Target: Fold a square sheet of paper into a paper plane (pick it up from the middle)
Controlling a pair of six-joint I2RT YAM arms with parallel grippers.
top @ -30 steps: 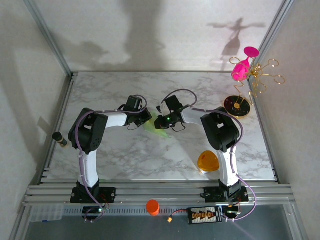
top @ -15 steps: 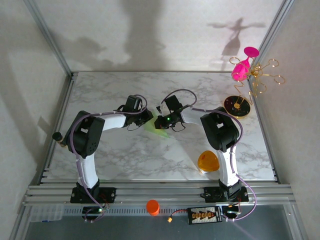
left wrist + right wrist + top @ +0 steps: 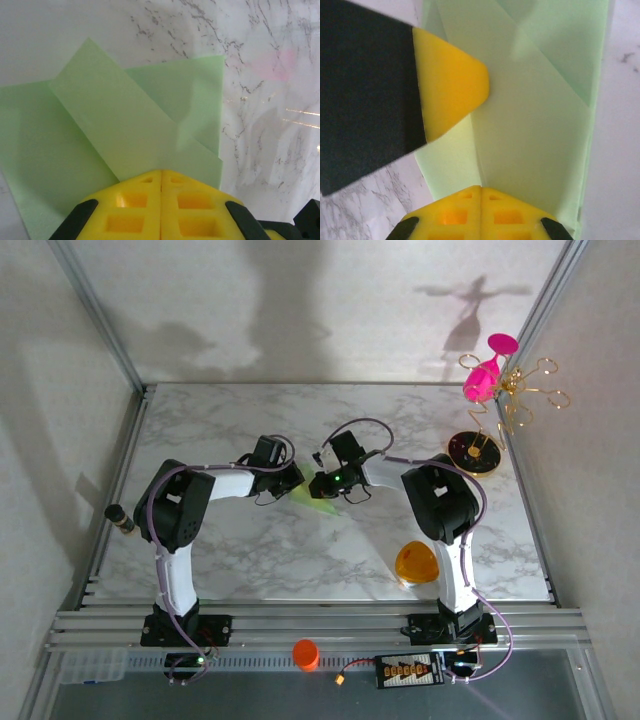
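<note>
In the middle of the marble table (image 3: 240,550), both arms meet over the square sheet of paper (image 3: 318,504), which is lying flat and partly folded. In the left wrist view a diagonal flap is turned over across the sheet (image 3: 120,115), and the right wrist view shows long lengthwise layers (image 3: 535,125).

The left gripper (image 3: 161,172) has its jaws fully closed, tips down on the paper at the edge of that flap. The right gripper (image 3: 481,189) is closed the same way, tip on the sheet, with one left finger (image 3: 452,82) just beside it. I can't tell if either one has a layer pinched or is just pressing down.

My read is that we're mid-fold, creasing or pinning a flap, nowhere near a dart yet. The next move probably needs one tip holding the sheet while the other runs along the crease, gently, because thin paper slides.

No brands, labels or writing I can read anywhere.
</note>
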